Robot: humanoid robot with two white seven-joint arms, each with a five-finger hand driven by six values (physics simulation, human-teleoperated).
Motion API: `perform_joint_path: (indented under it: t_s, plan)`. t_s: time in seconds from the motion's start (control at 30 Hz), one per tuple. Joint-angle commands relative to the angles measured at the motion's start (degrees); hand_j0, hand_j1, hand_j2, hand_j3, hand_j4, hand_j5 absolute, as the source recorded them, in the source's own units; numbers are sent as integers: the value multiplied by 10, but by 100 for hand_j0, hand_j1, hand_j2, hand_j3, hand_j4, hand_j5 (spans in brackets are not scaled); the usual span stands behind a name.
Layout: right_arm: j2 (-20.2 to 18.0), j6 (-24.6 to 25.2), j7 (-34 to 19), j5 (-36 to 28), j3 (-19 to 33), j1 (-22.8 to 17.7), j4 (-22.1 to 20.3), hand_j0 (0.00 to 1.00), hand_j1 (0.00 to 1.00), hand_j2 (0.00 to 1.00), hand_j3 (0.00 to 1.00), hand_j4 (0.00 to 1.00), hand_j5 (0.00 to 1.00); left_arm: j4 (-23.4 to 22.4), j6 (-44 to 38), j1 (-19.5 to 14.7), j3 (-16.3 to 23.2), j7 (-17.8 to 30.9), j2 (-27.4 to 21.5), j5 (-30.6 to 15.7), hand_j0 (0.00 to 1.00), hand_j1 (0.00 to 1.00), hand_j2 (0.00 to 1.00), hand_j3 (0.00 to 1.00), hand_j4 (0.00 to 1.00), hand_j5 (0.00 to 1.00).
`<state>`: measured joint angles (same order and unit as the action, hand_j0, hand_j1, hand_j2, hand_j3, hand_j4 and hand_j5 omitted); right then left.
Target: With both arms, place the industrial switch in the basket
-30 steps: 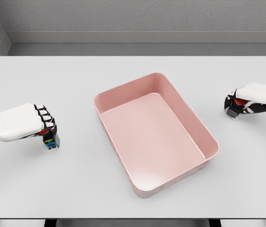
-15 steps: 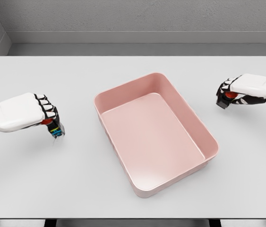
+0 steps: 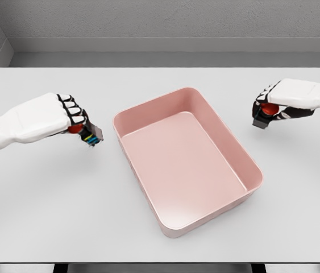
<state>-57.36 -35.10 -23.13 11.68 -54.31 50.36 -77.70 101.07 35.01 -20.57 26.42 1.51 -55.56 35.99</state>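
A pink rectangular basket [image 3: 249,165] lies on the middle of the white table, turned at an angle, with nothing in it. My left hand [image 3: 75,120] is shut on a small industrial switch [image 3: 92,135] with a red button and coloured terminals, held above the table just left of the basket's near-left wall. My right hand [image 3: 266,105] is shut on a second switch [image 3: 261,119], dark with a red button, raised to the right of the basket's far corner.
The white table [image 3: 63,210] stretches wide on both sides of the basket. A grey wall and floor strip run behind the far edge. Nothing else stands on the table.
Both hands have lifted their switches off the table and moved inward toward the basket, the left up and to the right, the right up and to the left.
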Motion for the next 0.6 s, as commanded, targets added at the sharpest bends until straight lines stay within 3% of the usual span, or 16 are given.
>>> perform_joint_path:
  t_s: [0.0, 0.57]
  plan:
    - [0, 1, -4, -3, 2, 0, -8, 53, 53, 53, 53, 53, 53, 0, 0, -1, 1, 2, 18, -4, 41, 41, 41, 41, 41, 41]
    - [-2, 1, -10, -17, 6, 25, -77, 53, 53, 53, 53, 53, 53, 0, 0, -55, 43, 3, 57, -3, 41, 41, 41, 41, 41, 41]
